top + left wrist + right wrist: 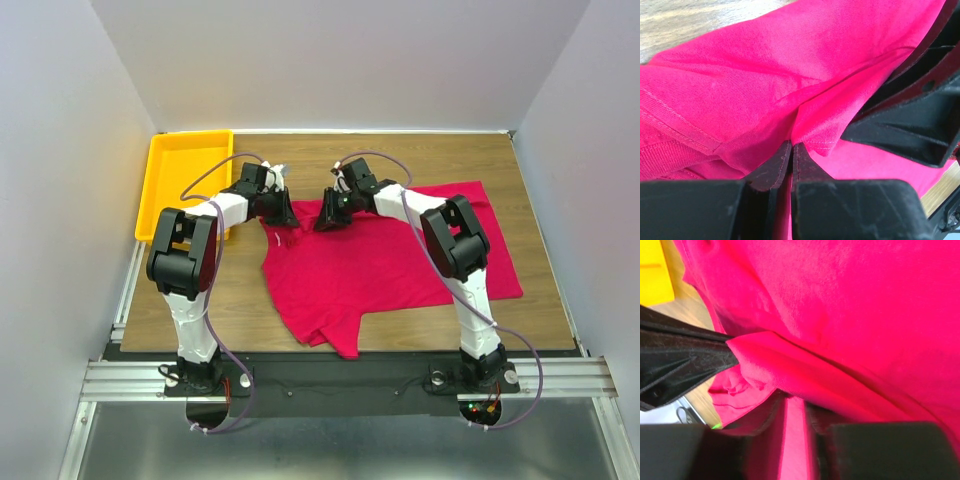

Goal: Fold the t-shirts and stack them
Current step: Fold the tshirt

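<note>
Top external view is showing me the yellow rectangular plastic tray (158, 190) sitting at far left. Beside it, the left gripper (283, 210) is pinching a fold of the crimson-red soft cloth t-shirt (390, 265), which is lying spread on the brown wooden table (545, 190). The right gripper (328, 215), just beside the left, is straddling cloth with its jaws narrow. I cannot tell whether it is gripping. I am judging that both pinches need to be firm before I lift evenly.

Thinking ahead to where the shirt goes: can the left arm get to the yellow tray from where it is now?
Probably yes. The tray lies close on that arm's left with nothing between. But the left end effector is shut on the shirt, so it would drag that along.
</note>
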### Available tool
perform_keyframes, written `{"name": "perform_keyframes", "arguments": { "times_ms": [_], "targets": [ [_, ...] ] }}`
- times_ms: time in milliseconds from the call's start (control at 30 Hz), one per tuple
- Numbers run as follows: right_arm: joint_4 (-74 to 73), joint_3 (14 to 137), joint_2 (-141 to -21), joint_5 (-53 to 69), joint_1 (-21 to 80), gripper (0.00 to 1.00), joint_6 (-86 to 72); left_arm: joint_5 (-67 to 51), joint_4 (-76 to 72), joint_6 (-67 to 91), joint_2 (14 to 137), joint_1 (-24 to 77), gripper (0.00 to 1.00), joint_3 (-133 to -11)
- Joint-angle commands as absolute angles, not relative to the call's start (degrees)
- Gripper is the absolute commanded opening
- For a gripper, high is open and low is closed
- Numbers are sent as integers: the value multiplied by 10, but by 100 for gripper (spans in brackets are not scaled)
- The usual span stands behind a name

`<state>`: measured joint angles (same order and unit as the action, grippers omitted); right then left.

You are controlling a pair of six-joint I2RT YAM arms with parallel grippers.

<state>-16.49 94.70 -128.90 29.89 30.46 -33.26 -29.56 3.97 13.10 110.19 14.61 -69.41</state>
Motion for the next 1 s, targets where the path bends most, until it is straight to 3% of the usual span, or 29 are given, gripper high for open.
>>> {"name": "perform_keyframes", "arguments": {
  "times_ms": [0, 167, 533, 967],
  "targets": [
    [-141, 940, -1281, 281, 309, 21, -353, -306, 37, 122, 1100, 143, 13, -714],
    [-138, 930, -1268, 279, 310, 6, -357, -306, 37, 121, 1099, 142, 13, -712],
    [-137, 892, -1209, 295, 309, 4, -347, -307, 34, 119, 1088, 142, 14, -705],
    [-140, 823, -1152, 302, 303, 4, -298, -319, 24, 78, 998, 142, 39, -656]
  ]
}}
